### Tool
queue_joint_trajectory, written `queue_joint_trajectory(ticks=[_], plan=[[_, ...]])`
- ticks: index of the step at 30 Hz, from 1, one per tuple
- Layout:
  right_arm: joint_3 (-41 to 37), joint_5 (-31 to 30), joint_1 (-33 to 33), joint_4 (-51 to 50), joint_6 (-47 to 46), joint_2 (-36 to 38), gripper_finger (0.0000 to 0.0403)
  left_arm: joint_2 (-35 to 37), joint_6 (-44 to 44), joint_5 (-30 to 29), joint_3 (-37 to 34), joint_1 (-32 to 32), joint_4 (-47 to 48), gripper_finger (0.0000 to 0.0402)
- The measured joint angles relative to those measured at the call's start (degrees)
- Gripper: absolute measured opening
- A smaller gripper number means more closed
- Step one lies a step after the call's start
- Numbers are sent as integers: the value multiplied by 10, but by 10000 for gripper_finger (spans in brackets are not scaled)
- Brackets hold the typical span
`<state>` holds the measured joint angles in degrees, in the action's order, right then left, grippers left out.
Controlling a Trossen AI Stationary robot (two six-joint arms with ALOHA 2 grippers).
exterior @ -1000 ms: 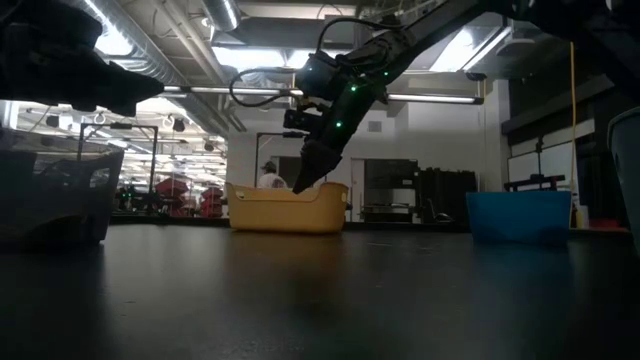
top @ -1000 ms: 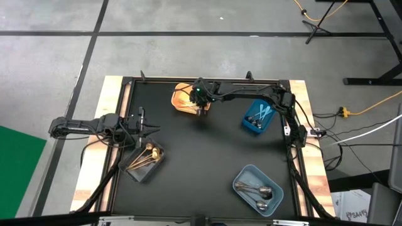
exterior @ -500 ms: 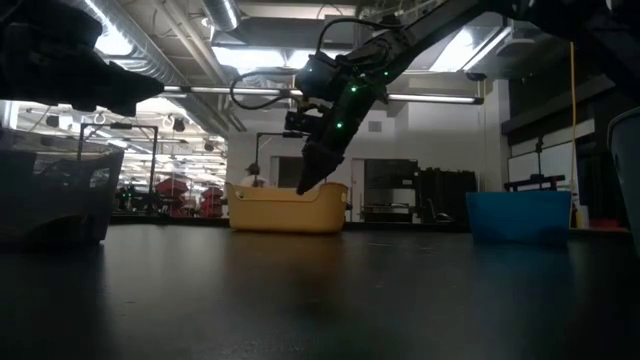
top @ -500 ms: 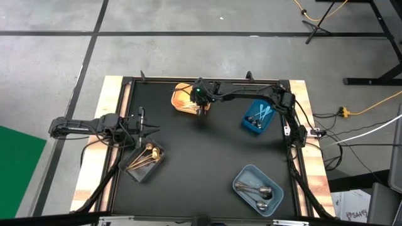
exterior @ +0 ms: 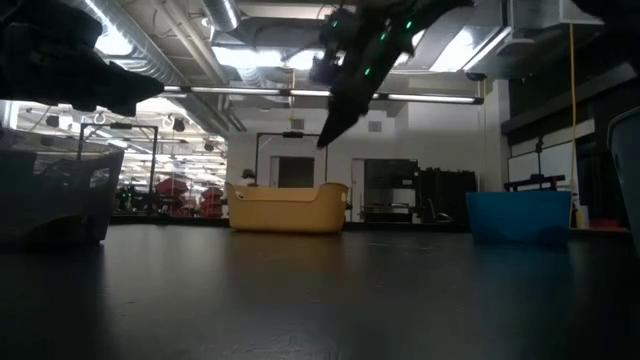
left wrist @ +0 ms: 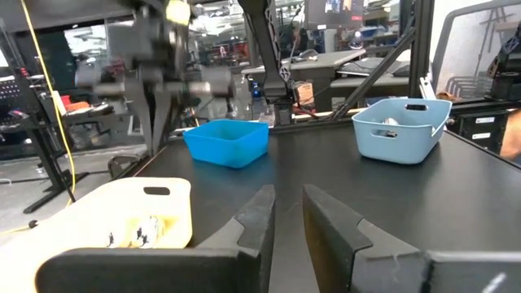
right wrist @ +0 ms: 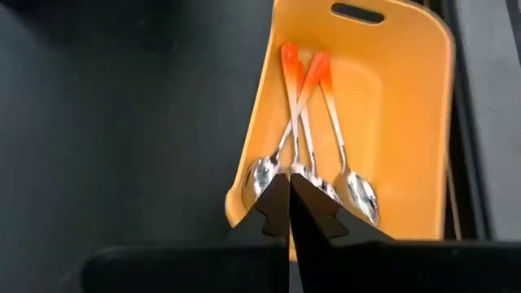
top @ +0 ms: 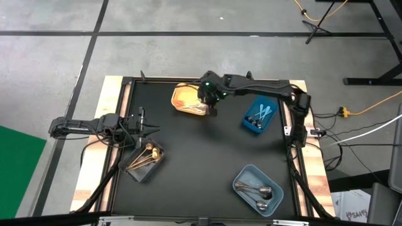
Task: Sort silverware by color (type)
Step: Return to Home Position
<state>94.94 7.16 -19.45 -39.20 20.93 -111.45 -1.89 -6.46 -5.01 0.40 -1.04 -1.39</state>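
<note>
Right gripper (top: 211, 104), jaws pressed together and empty, now raised well above yellow bin (top: 176, 97), no longer dipping into it. Four orange spoons (right wrist: 305, 134) lie inside. All visible silverware sits in bins; sorting looks done. Left gripper (top: 144, 127) waits near clear bin (top: 157, 164), jaws slightly spread.

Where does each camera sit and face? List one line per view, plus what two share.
High view: overhead, straight down on the black table, left arm, right arm.
Low view: table height, level toward the yellow plastic bin; right gripper enters from above.
Left wrist view: past the left gripper toward the bright blue bin.
Right wrist view: down past the right gripper onto orange-handled spoons.
Shared: high and right wrist views show the yellow bin.
</note>
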Motion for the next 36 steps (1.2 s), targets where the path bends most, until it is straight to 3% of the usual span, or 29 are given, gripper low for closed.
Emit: queue_joint_trajectory(ticks=[26, 31, 36], plan=[[-4, 0, 0, -261, -42, 284, 2, 0, 0, 0, 0, 0, 0, 60], [-72, 0, 0, -238, -52, 347, 3, 0, 0, 0, 0, 0, 0, 60], [-201, 0, 0, -171, -74, 434, 3, 0, 0, 0, 0, 0, 0, 60]])
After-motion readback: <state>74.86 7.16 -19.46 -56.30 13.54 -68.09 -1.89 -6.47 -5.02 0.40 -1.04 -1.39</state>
